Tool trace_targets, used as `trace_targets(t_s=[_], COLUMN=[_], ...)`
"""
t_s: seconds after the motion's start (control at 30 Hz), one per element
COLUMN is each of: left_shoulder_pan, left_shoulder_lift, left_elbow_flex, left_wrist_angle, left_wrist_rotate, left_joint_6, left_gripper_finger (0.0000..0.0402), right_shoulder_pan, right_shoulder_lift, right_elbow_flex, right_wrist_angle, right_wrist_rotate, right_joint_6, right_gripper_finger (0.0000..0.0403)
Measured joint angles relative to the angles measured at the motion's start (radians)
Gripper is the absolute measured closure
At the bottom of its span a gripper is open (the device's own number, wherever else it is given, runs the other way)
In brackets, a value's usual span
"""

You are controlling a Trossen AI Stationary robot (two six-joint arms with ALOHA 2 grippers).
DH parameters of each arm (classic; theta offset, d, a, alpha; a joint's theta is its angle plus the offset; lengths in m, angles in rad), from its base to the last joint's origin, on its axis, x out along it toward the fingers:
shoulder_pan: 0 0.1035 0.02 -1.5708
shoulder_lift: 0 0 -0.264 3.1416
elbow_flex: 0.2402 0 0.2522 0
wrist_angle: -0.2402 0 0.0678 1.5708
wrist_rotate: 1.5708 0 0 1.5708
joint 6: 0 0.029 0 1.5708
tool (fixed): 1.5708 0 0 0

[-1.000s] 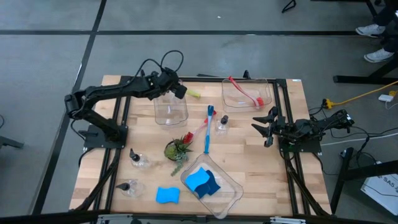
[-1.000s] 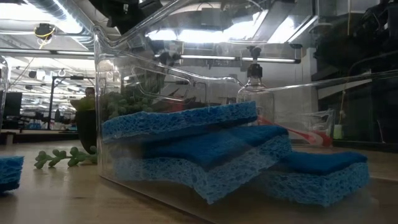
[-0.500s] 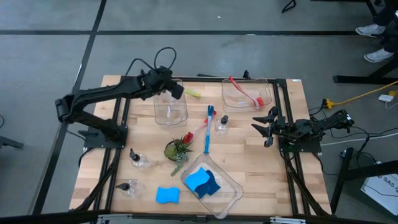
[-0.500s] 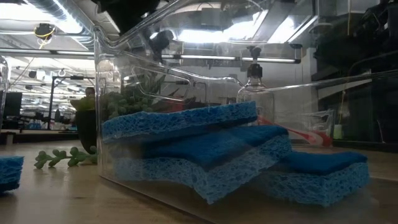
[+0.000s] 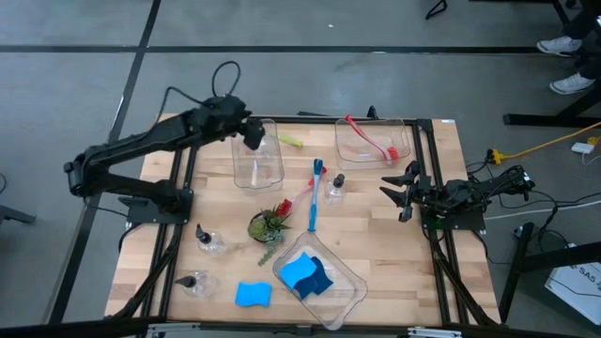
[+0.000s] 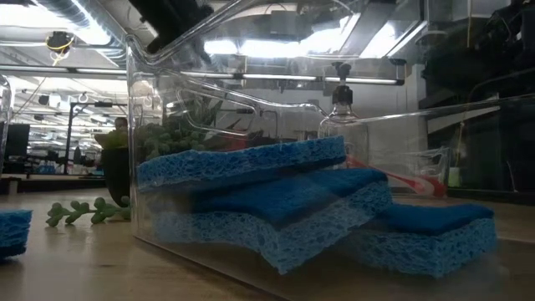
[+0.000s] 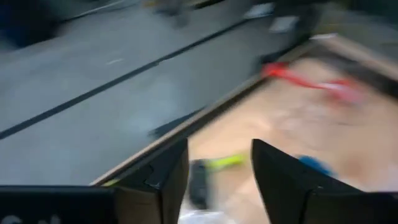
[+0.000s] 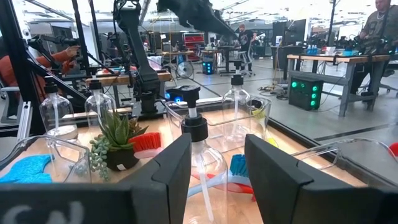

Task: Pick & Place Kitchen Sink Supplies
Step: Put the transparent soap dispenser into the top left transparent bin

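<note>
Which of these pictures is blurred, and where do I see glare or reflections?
Left wrist view: smeared all over, the red brush and yellow-green brush only streaks. Low view: ceiling lights glare on the bin wall, though the sponges inside stay sharp. Right wrist view: sharp, with bright highlights on the bottle. High view: evenly lit, with soft shadows.

sponges (image 5: 305, 274) in near bin (image 5: 349, 282), brush (image 5: 371, 139) in far-right bin (image 5: 340, 143), plant (image 5: 269, 223) mid-table
</note>
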Motion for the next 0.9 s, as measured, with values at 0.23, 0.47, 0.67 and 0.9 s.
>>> trace_targets(t_s=[0.23, 0.47, 0.67, 0.9], left_shoulder_pan=[-0.034, -0.098, -0.182, -0.331], left_shoulder_lift=[-0.142, -0.256, -0.334, -0.436], left_elbow_flex=[0.0, 0.0, 0.0, 0.0], left_wrist_angle=[0.074, 0.092, 0.06, -0.065], left_wrist_rotate=[0.318, 0.342, 0.367, 0.548], left_joint_6=[0.142, 0.143, 0.177, 0.171], left_gripper_finger=[0.0233, 0.0233, 0.024, 0.0266], right_shoulder_pan=[0.0, 0.0, 0.0, 0.0], right_shoulder_lift=[0.0, 0.0, 0.0, 0.0], right_elbow_flex=[0.0, 0.0, 0.0, 0.0], right_wrist_angle=[0.0, 0.0, 0.0, 0.0], right_wrist_rotate=[0.0, 0.0, 0.0, 0.0], right_joint_6=[0.0, -0.004, -0.003, 0.001], right_gripper_finger=[0.0254, 0.0254, 0.0254, 0.0253])
